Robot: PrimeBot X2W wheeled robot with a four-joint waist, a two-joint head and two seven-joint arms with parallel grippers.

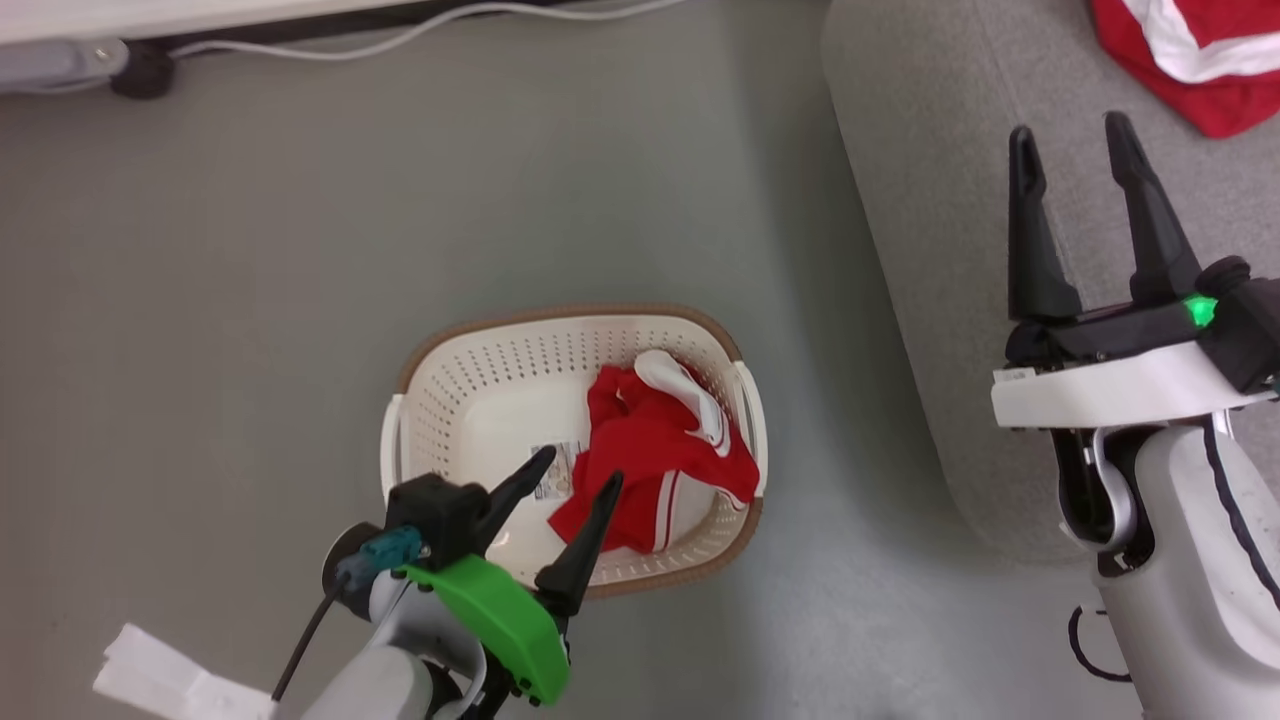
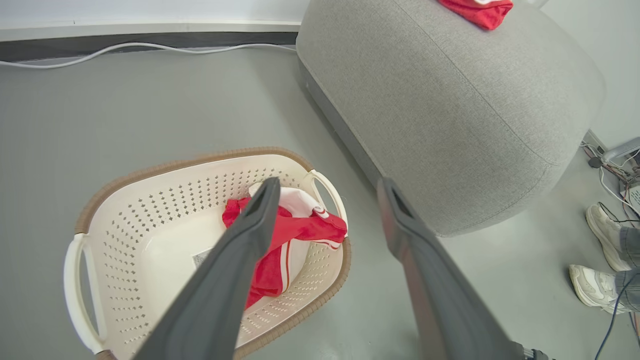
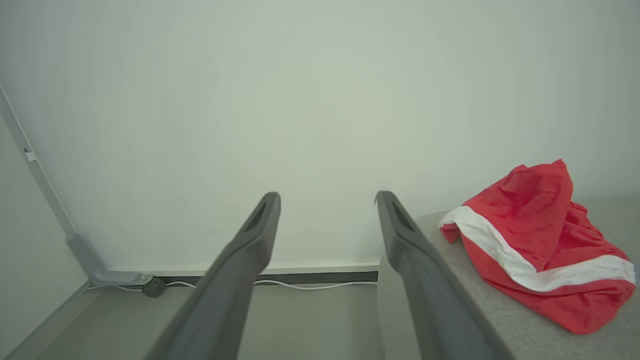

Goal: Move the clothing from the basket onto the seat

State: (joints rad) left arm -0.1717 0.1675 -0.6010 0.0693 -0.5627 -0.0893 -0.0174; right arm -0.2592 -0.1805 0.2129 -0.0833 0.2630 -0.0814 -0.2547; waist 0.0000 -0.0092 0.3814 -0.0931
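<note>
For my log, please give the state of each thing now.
jersey: crumpled, in the basket
shorts: lying on the seat
basket: upright on the floor, holding the jersey
left gripper: open, empty
right gripper: open, empty

perforated plastic basket (image 1: 470,385) w/ woven-look rim; sofa (image 2: 450,115) matt grey cloth; shorts (image 3: 537,250) thin fabric (slightly shiny).

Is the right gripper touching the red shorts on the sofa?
Apart. In the right wrist view, bare grey sofa shows between the right gripper and the red shorts, and its open fingers hold nothing.
</note>
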